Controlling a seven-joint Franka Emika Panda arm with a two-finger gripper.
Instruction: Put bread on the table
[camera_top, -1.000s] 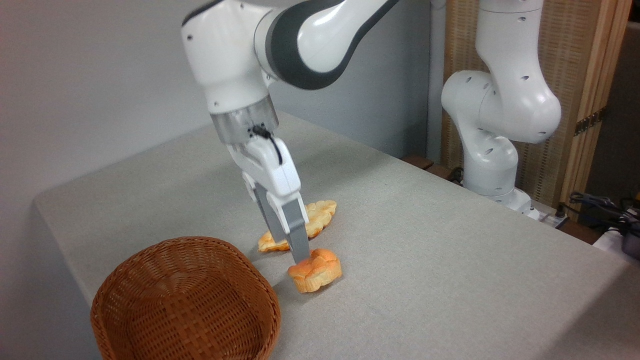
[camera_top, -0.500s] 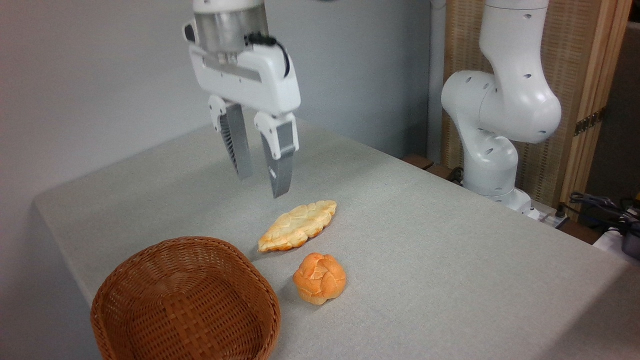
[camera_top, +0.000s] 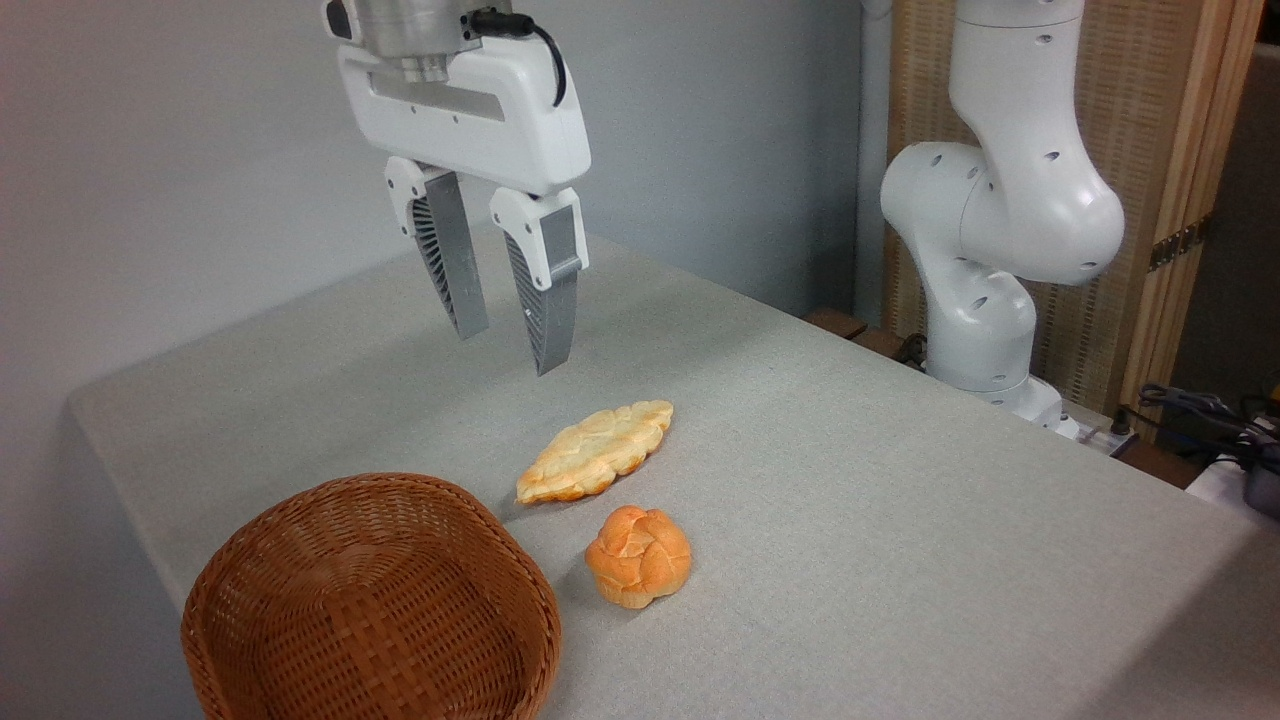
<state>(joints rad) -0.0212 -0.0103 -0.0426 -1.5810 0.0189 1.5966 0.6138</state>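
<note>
You have the bread (camera_top: 638, 556) resting on the grey cloth surface (camera_top: 900, 500), just right of the wicker basket (camera_top: 370, 600) and just in front of a flat, pale pastry (camera_top: 596, 450). Your gripper (camera_top: 510, 345) hangs well above them with its jaws spread and holding nothing. Nothing stands between it and the bun.

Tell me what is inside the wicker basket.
Nothing shows inside the wicker basket: only bare weave. Its near inner wall is hidden by the rim. The bread sits outside it on the table.
</note>
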